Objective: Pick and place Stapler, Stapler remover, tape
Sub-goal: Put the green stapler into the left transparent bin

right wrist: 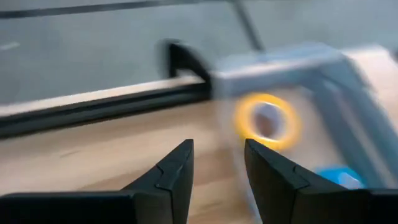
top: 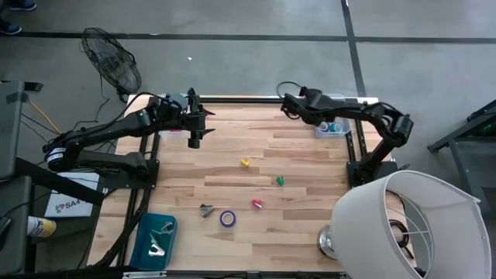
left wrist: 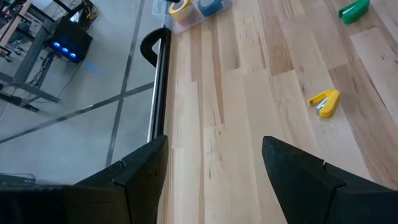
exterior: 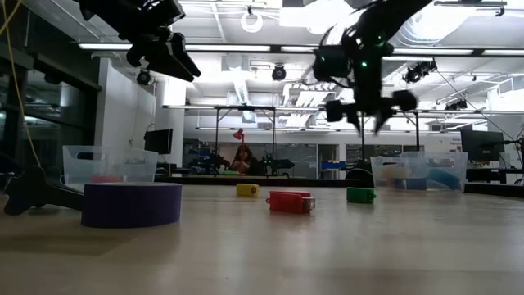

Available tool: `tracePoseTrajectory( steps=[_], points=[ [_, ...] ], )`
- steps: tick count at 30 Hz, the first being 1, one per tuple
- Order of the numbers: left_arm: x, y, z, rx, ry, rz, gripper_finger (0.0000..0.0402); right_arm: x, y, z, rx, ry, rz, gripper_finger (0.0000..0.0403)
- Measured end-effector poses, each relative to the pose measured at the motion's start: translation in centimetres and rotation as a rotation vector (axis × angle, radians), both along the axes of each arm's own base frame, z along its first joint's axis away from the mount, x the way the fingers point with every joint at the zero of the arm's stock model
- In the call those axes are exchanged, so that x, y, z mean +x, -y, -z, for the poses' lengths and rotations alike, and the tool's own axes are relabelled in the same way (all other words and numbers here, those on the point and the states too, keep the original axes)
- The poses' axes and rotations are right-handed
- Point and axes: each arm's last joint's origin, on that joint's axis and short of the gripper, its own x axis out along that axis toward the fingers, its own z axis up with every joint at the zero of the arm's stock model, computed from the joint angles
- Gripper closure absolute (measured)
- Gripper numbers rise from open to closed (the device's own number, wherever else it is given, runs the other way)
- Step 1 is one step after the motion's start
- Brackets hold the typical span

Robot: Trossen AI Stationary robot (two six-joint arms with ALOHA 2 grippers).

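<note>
A purple tape roll (top: 227, 218) lies flat near the table's front, with a dark staple remover (top: 206, 210) beside it. A yellow stapler (top: 245, 162), a green stapler (top: 280, 180) and a red stapler (top: 256, 204) lie apart in the table's middle. In a clear bin (top: 333, 128) at the far right sit a yellow tape roll (right wrist: 267, 121) and a blue one (right wrist: 336, 175). My right gripper (right wrist: 217, 168) hangs open and empty in the air next to that bin. Over the far left, my left gripper (left wrist: 214, 168) is open and empty above bare wood.
A blue tray (top: 155, 236) holding staple removers sits at the near left corner. A second clear bin (exterior: 106, 168) stands at the far left. A white lamp shade (top: 411, 225) covers the near right corner. A black rail (left wrist: 158, 81) runs along the table's far edge.
</note>
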Motion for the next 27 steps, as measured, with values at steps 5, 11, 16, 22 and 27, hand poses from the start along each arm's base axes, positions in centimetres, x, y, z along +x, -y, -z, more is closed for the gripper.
tracePoseTrajectory(
  steps=[5, 11, 16, 22, 27],
  points=[
    [0.0, 0.0, 0.0, 0.0, 0.0, 0.0, 0.0145, 3.4, -0.8, -0.6, -0.021, 0.046, -0.338, 0.0269],
    [0.0, 0.0, 0.0, 0.0, 0.0, 0.0, 0.0145, 6.5, -2.9, -1.5, -0.04, 0.104, -0.705, 0.0269],
    [0.0, 0.0, 0.0, -0.002, 0.001, 0.003, 0.0145, 7.5, -4.6, -1.6, 0.005, 0.108, -0.901, 0.0269],
    [0.0, 0.1, 0.0, -0.018, 0.008, 0.012, 0.0145, 7.8, -6.1, -1.2, 0.104, 0.133, -1.009, 0.0269],
    [0.0, 0.1, 0.0, -0.042, 0.017, -0.001, 0.0145, 7.3, -7.1, -0.7, 0.247, 0.183, -0.969, 0.0269]
  ],
)
